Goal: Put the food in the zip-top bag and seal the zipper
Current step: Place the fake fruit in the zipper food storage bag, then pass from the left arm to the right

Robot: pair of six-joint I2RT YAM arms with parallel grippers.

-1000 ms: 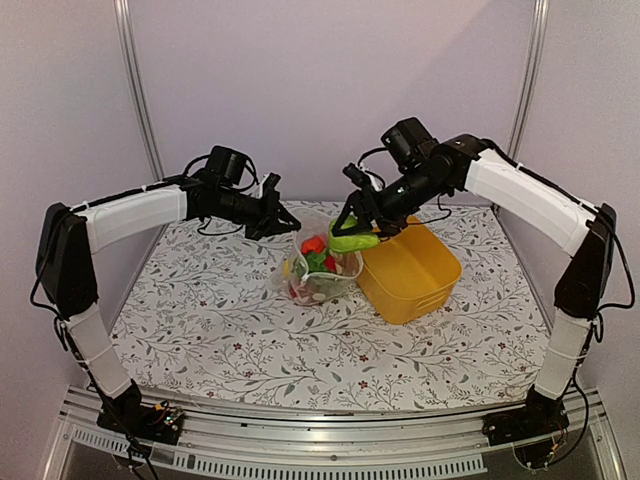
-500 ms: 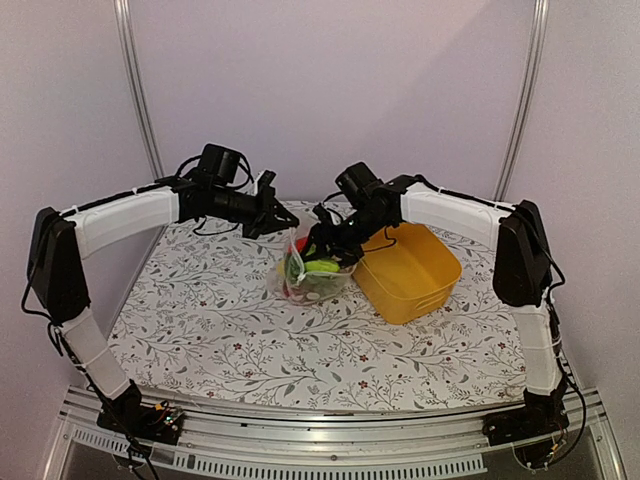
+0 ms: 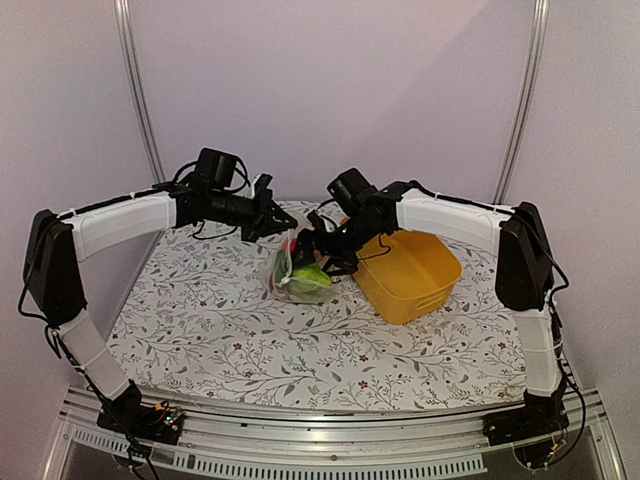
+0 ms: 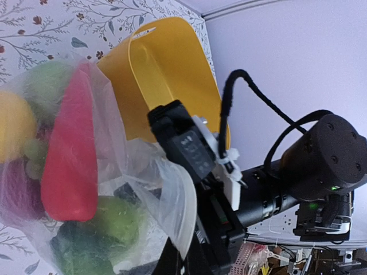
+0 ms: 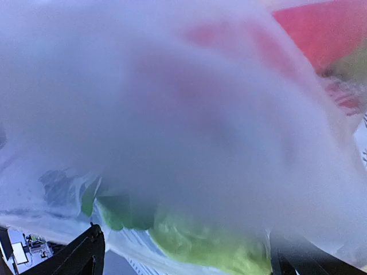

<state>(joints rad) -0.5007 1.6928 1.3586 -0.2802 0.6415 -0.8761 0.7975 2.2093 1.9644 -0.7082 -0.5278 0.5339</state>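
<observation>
Now L gripper [image 3: 278, 222] is clamping shut on the zip-top bag's [image 3: 288, 272] top edge, w/ bag bottom resting on the table [image 3: 250, 340]. R gripper [image 3: 318, 252] is hanging at the bag mouth, jaws wide apart, just beside the yellow tub [image 3: 410, 275]. The food [image 3: 310, 281] is lying inside the bag.

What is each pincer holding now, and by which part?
The left pincer is shut on the mouth edge of the bag, holding it up. The right pincer stands open at the bag and holds nothing.

walls [image 3: 330, 90]: plain pale lilac | table [image 3: 250, 350]: floral-print cover | posts [image 3: 135, 90]: two metal uprights
</observation>
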